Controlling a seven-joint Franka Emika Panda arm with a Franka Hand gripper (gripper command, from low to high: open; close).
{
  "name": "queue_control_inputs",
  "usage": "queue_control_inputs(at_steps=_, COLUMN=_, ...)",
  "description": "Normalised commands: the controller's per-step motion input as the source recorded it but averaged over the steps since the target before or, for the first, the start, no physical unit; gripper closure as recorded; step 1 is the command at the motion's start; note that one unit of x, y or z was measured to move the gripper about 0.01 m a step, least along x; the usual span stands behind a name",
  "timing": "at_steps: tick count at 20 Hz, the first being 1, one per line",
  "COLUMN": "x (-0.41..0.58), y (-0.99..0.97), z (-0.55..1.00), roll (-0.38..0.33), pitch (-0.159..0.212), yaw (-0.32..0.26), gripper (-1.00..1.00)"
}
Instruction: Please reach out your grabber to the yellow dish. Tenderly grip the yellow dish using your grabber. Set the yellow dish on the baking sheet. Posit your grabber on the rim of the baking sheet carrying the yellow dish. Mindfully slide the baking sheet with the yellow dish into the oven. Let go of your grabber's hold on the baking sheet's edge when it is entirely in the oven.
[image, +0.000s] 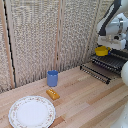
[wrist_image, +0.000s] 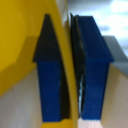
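The yellow dish (image: 101, 50) hangs at the back end of the baking sheet (image: 107, 63), a dark wire rack at the exterior view's right. I cannot tell whether the dish touches the rack. My grabber (image: 105, 46) comes down onto it from the white arm above. In the wrist view the grabber (wrist_image: 70, 70) is shut on the dish (wrist_image: 20, 35), with the thin yellow rim squeezed between the two blue fingers (wrist_image: 50, 85). The oven (image: 122, 53) shows in neither view.
On the wooden table stand a blue cup (image: 52, 78), a small orange-yellow block (image: 52, 93) in front of it, and a large white patterned plate (image: 31, 111) near the front edge. A woven screen closes off the back.
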Motion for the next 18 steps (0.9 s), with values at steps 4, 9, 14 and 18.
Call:
queue_control_inputs(at_steps=4, x=0.000, y=-0.24, z=0.00, roll=0.002, pitch=0.000, yaw=-0.013, gripper=-1.00)
queue_control_inputs(at_steps=9, x=-0.053, y=0.00, z=0.00, roll=0.000, pitch=0.000, yaw=-0.006, gripper=-1.00)
queue_control_inputs(at_steps=14, x=-0.086, y=0.19, z=0.33, roll=-0.010, pitch=-0.047, yaw=-0.038, gripper=-1.00)
queue_control_inputs(at_steps=18, x=-0.221, y=0.15, z=0.99, roll=-0.013, pitch=-0.061, yaw=-0.067, gripper=-1.00)
